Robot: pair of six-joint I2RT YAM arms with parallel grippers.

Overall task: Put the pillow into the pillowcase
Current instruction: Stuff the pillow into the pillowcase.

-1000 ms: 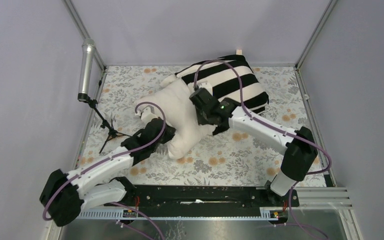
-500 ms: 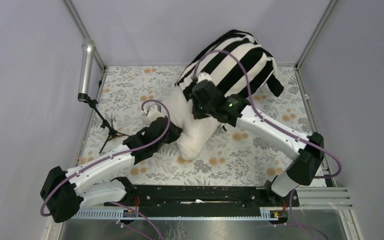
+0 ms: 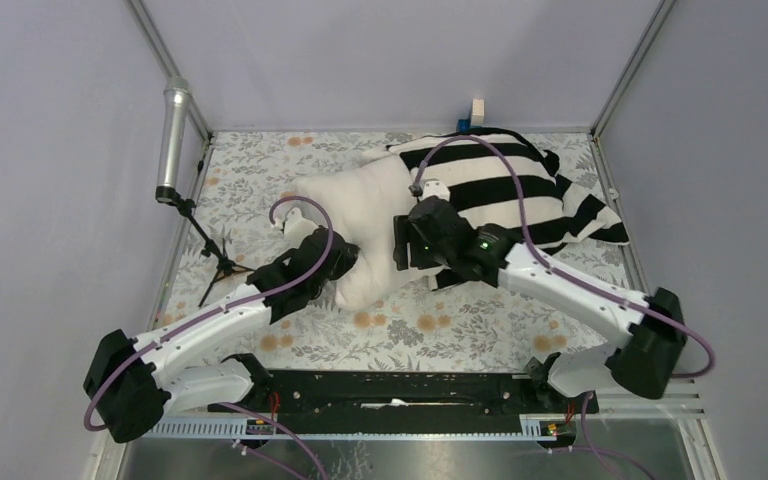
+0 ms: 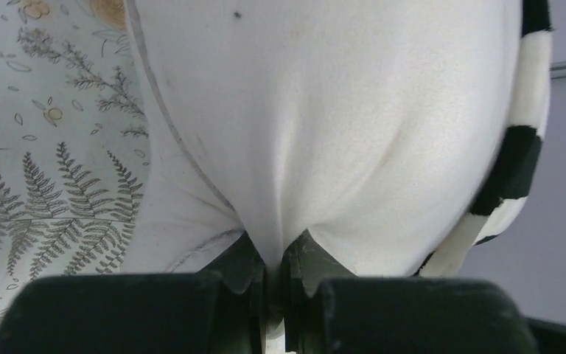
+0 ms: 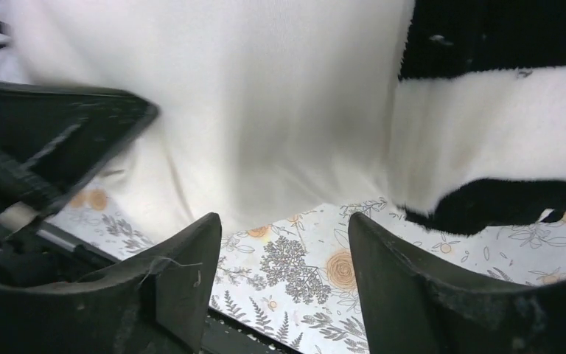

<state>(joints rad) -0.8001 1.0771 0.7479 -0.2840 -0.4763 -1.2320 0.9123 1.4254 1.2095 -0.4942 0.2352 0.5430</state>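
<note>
The plump, off-white fabric pillow (image 3: 355, 205) lies on the floral-printed table covering (image 3: 260, 170). Its far-right half is tucked inside the limp pillowcase (image 3: 520, 190) of wide black and white stripes, and its near-left half is bare. The case's open edge runs across the pillow's middle, and loose striped cloth spills out past the pillow's right side.

The left gripper (image 3: 345, 262) is at the middle of the pillow's left end, clamped tight on a pinch of the cream fabric (in the left wrist view the cloth puckers into a fold right between the two black fingers (image 4: 239, 273)). The right gripper (image 3: 400, 245) sits at the pillow's near edge, just beside the striped hem. Its jaws are spread apart and grasp nothing: its wrist view shows only table covering in the gap, with the pillow and the hem just beyond the fingertips.

Well off to the pillow's left, a silver cylinder (image 3: 173, 130) stands on a thin black tripod stand (image 3: 210, 255).
</note>
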